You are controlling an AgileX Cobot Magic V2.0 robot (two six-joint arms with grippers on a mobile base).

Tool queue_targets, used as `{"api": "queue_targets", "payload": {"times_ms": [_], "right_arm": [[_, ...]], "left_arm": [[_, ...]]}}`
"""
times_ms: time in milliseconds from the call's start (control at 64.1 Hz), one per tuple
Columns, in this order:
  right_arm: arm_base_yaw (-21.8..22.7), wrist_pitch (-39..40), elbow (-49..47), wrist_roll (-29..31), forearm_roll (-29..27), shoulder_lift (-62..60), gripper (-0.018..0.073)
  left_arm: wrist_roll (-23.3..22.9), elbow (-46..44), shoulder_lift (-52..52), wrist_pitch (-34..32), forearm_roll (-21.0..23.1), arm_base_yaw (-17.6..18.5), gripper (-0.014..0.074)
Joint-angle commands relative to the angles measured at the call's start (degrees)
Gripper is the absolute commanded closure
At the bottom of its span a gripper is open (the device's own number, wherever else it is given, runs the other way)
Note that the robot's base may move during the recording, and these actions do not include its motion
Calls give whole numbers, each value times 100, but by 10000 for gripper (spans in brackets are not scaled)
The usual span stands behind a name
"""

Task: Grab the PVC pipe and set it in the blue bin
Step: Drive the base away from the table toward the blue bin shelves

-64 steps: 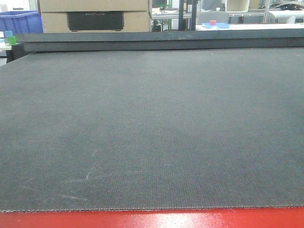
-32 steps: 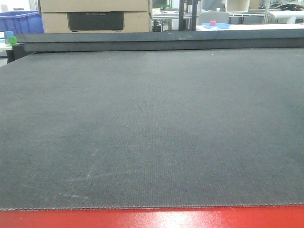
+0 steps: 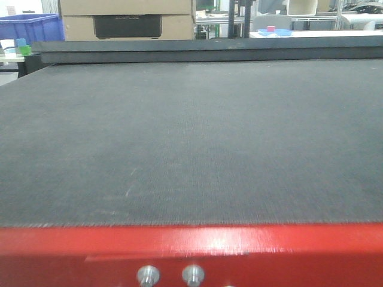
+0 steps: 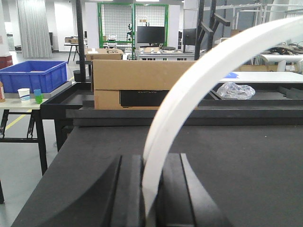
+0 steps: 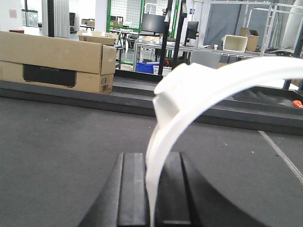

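In the left wrist view a white curved PVC pipe (image 4: 199, 80) arcs up and to the right from my left gripper (image 4: 151, 158), whose black jaws are shut on its lower end. My right gripper (image 5: 151, 156) is shut on another white curved PVC pipe (image 5: 189, 90) that carries a thicker coupling near the top of its bend. The blue bin (image 4: 35, 75) stands on a side table beyond the mat's far left corner. It also shows at the upper left of the front view as the blue bin (image 3: 36, 27). Neither gripper nor pipe appears in the front view.
A dark mat (image 3: 191, 137) covers the table, with a red front edge (image 3: 191, 245) and a raised dark ledge (image 3: 209, 51) at the back. A cardboard box (image 3: 127, 19) sits behind the ledge. Cups (image 4: 28, 94) stand by the bin, and a plastic bag (image 4: 236, 90) lies at the far right.
The front view has drawn back from the table. The red front edge now fills more of the bottom, two bolts show, and the background has shifted slightly right.
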State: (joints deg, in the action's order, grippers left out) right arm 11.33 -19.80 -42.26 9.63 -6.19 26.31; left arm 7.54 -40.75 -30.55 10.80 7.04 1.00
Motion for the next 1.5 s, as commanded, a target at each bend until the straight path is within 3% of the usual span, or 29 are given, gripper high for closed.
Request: {"api": "queue_targets", "payload": {"times_ms": [0, 1482], "right_arm": [[-9, 182, -13, 34, 58, -34, 727], [-9, 182, -13, 34, 58, -34, 727]], "left_arm": [[3, -1, 41, -159, 12, -24, 707], [3, -1, 41, -159, 12, -24, 707]]}}
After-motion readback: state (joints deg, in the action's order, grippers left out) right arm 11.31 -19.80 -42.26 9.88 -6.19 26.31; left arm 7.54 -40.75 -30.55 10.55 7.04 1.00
